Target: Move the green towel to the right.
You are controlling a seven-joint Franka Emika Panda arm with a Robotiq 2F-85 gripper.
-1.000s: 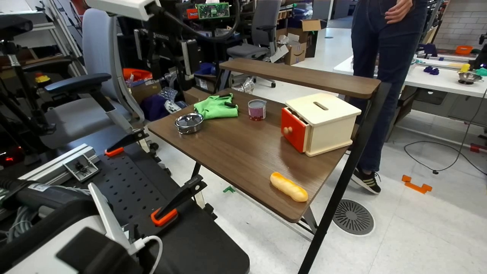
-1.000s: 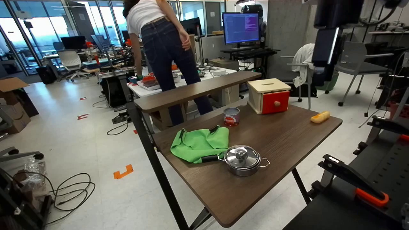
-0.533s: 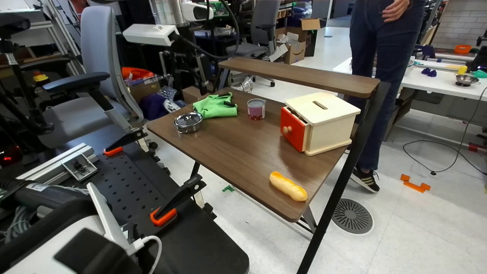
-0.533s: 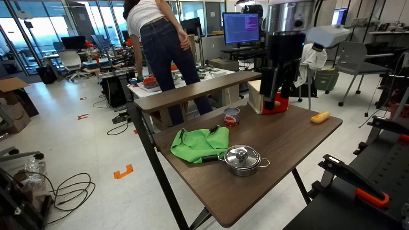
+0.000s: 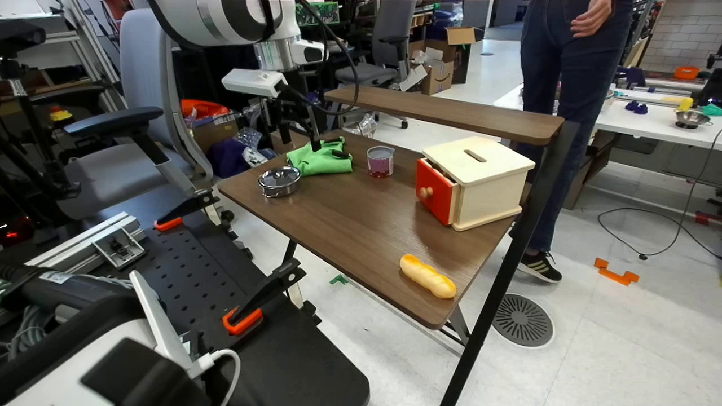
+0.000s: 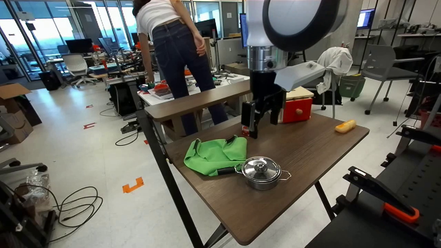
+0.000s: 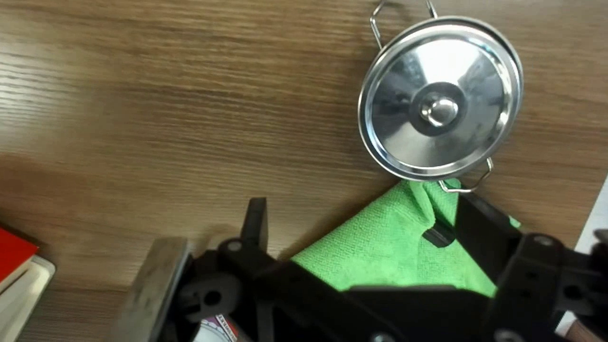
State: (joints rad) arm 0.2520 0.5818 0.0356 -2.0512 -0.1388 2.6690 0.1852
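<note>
The green towel lies crumpled on the brown table, with black clips or tabs on it. It shows in both exterior views (image 5: 322, 162) (image 6: 216, 155) and in the wrist view (image 7: 375, 251), partly covered there by the gripper. My gripper (image 5: 300, 140) (image 6: 264, 127) (image 7: 365, 223) is open and empty, above the table near the towel. In the wrist view the towel shows between and below the spread fingers. A lidded metal pot (image 5: 280, 183) (image 6: 262, 172) (image 7: 439, 107) stands beside the towel, and one of its wire handles overlaps the towel's corner in the wrist view.
A can (image 5: 381, 162) (image 6: 245, 131) stands near the towel, partly hidden by the gripper in an exterior view. A wooden box with a red drawer (image 5: 479, 175) (image 6: 297, 110) and a bread roll (image 5: 427, 276) (image 6: 345, 126) are farther along. A raised shelf (image 5: 445, 114) runs along one table edge.
The arm has come into the scene and moved down and across toward the towel, now hovering near it. The towel, pot, can, box and bread have not moved.
</note>
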